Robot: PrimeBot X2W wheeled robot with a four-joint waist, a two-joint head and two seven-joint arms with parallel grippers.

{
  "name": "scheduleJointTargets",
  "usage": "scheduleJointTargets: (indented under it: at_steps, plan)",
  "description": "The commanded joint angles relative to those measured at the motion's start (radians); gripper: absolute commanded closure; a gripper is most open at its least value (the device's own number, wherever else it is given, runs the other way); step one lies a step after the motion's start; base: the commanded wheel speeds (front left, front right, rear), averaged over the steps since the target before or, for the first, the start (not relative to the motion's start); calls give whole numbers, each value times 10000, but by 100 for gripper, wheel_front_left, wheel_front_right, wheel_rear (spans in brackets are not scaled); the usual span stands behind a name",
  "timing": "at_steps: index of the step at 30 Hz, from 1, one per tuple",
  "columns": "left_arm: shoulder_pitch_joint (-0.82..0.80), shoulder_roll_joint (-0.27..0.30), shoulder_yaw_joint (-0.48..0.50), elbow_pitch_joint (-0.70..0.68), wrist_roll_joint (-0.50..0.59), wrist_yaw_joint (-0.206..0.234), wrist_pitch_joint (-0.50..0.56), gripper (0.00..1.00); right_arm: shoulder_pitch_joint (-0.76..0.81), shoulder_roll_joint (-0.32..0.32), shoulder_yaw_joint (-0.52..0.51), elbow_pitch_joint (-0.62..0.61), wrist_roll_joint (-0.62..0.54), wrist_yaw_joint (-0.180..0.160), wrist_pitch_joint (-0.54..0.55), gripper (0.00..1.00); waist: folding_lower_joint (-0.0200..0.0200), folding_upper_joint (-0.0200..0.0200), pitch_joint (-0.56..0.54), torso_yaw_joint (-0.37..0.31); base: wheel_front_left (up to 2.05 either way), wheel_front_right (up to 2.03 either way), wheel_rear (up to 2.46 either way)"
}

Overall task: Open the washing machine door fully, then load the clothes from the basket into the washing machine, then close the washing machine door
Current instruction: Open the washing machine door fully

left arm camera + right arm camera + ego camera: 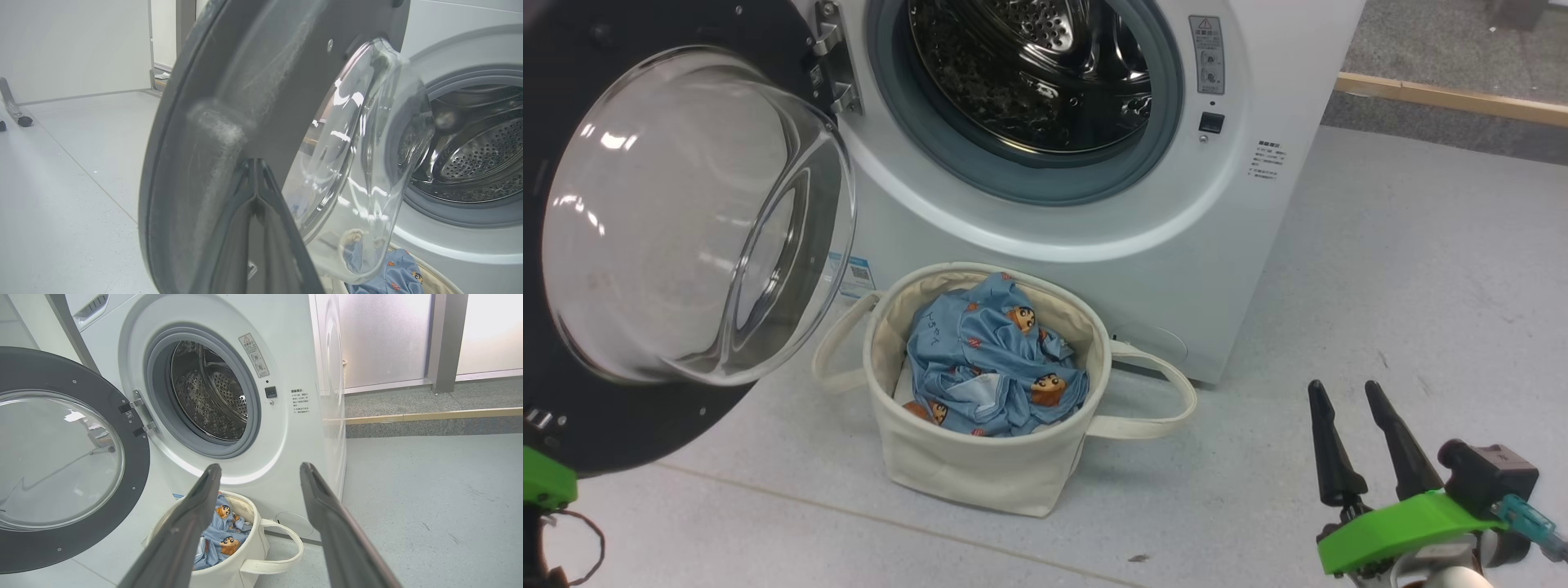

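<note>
Door [686,220] wide open; clothes [992,363] in basket [980,478]

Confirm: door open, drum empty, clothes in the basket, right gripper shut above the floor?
One error: the right gripper is open, its fingers spread wide apart in the right wrist view. The rest stands: door open, drum empty, clothes in the basket, gripper above the floor.

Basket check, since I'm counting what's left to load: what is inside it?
Inside the basket lie the clothes, a crumpled light blue cartoon-print heap. A sliver of white shows beside it. Anything beneath the heap, and the basket's bottom, is covered.
</note>
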Motion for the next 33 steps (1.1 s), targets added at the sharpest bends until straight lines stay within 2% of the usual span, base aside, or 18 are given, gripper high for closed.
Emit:
scheduleJointTargets:
  at_steps: [1, 11, 22, 23, 25, 33]
  plan:
    - [-633, 727, 527, -46, -55, 4, -165, 100, -484, -35, 142, -297, -35, 8, -124, 0, -1, -1, -8, 11, 0, 0, 0]
    - [-1187, 949, 493, 863, -5, -311, -363, 100, -487, -10, 183, -312, 17, 8, -124, 0, -1, -1, -65, 103, 0, 0, 0]
    - [-1099, 547, 89, 669, 141, -802, -412, 100, -458, 42, 201, -311, 49, 8, -124, 0, -1, -1, -129, 243, 0, 0, 0]
    - [-1072, 502, 36, 611, 150, -833, -413, 4, -458, 47, 206, -315, 52, 8, -124, 0, -1, -1, -132, 260, 0, 0, 0]
    - [-1054, 441, -18, 510, 138, -885, -414, 0, -459, 48, 206, -317, 52, 8, -124, 0, -1, -1, -137, 279, 0, 0, 0]
    - [-702, 99, -429, -547, 33, -1112, -310, 0, -472, 63, 181, -370, 59, 8, -124, 0, -1, -1, -157, 358, 0, 0, 0]
